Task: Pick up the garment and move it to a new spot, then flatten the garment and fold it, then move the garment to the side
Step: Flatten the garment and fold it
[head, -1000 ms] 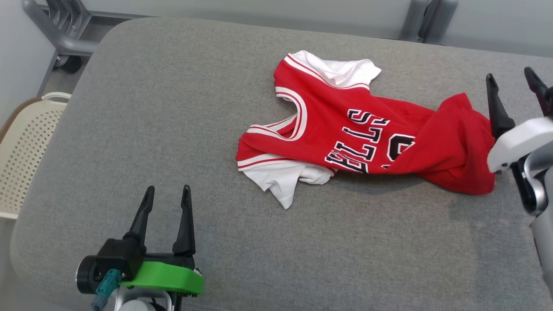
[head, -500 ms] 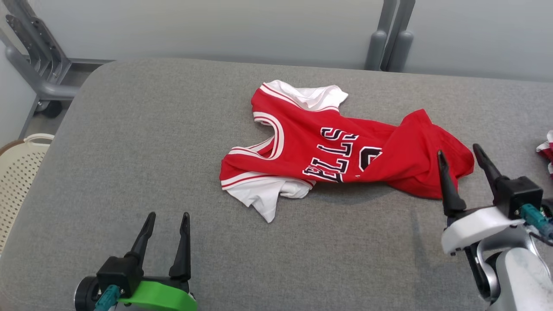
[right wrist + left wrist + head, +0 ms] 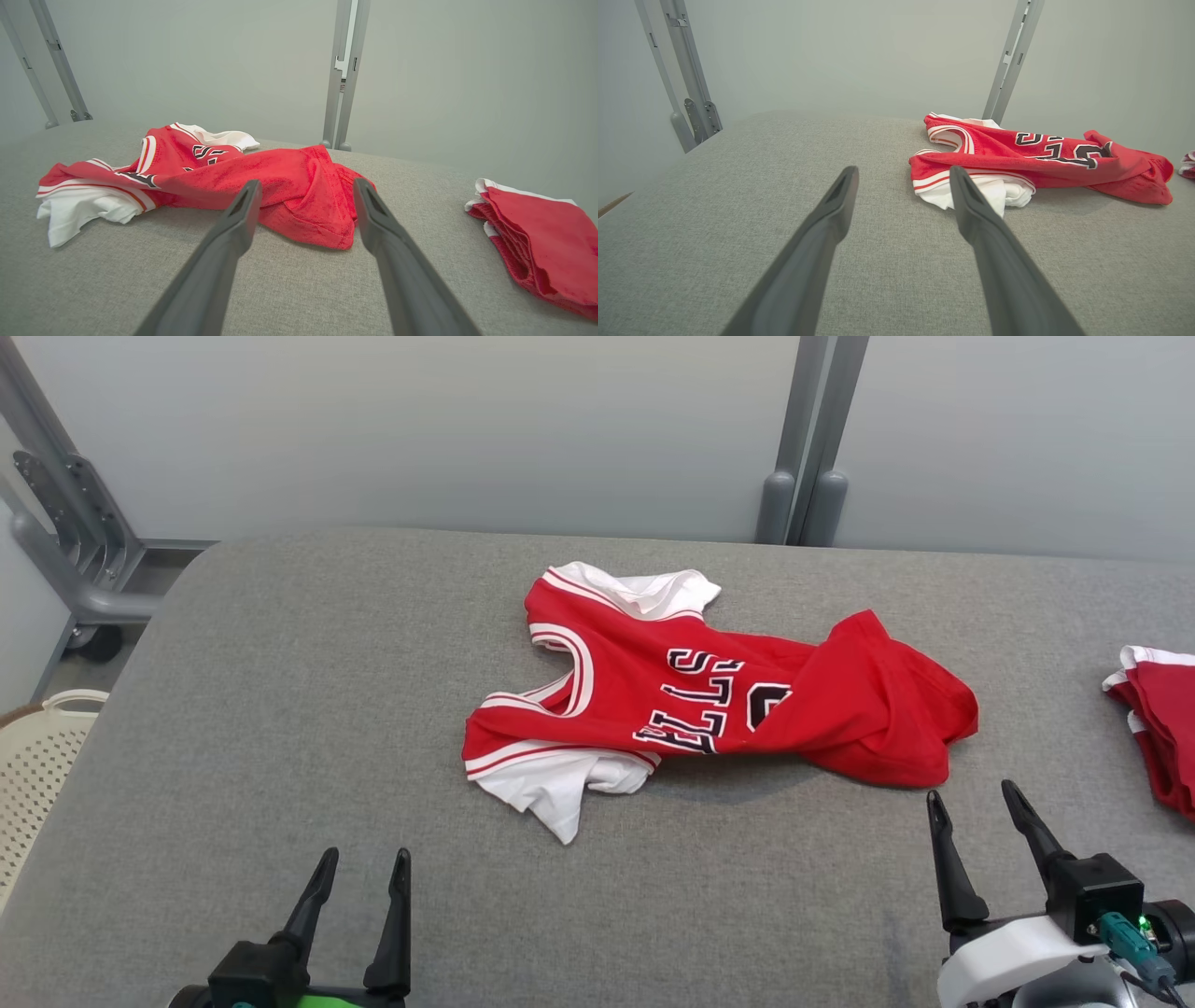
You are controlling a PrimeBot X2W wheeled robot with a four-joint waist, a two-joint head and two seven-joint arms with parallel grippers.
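- The red garment (image 3: pixel 709 709) lies crumpled on the grey surface (image 3: pixel 280 709).
- At 7 o'clock of it, the left gripper (image 3: pixel 367 852): jaws wide, empty.
- At 4 o'clock, the right gripper (image 3: pixel 970 791): jaws wide, empty.

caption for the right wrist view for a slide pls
Open right gripper facing a crumpled red-and-white jersey on a grey fabric-covered table, a folded red garment lying apart.

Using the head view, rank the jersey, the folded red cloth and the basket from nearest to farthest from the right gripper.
1. Jersey, just ahead of the right gripper.
2. Folded red cloth, off to its right.
3. Basket, far left.
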